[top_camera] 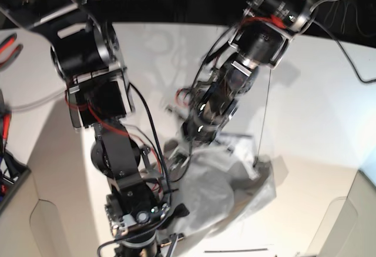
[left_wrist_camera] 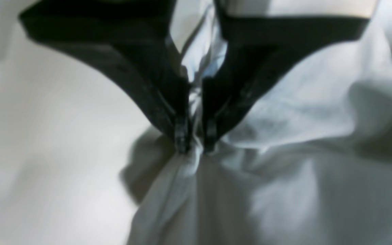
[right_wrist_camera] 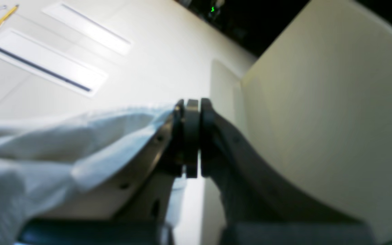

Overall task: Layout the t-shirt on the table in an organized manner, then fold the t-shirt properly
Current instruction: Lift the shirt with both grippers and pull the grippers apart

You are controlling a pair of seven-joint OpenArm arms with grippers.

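Left wrist view: left gripper (left_wrist_camera: 196, 149), black angular fingers, pinched together on a bunched fold of the soft white cotton t-shirt (left_wrist_camera: 284, 170); cloth spreads toward 4 o'clock, bare matte white table (left_wrist_camera: 46, 136) at 9 o'clock. Pinch looks thin and right at the tips, so a lift could let the fabric slide out, or grab two layers and drag the whole heap

Right wrist view: right gripper (right_wrist_camera: 192, 136) with jaws pressed closed; white cloth (right_wrist_camera: 63, 143) runs off from its side toward 9 o'clock and seems caught at the pads, though the contact is partly hidden. Yellow pencil (right_wrist_camera: 4, 17) and white paper strips (right_wrist_camera: 46, 64) lie at 10 o'clock, well apart

Base view: shirt (top_camera: 229, 195) is crumpled and partly lifted off the table (top_camera: 329, 110) at 5 o'clock, both arms over it. Pulling apart while it's this bunched risks twisting it, not flattening it; dangling cables (top_camera: 264, 116) near the cloth could snag
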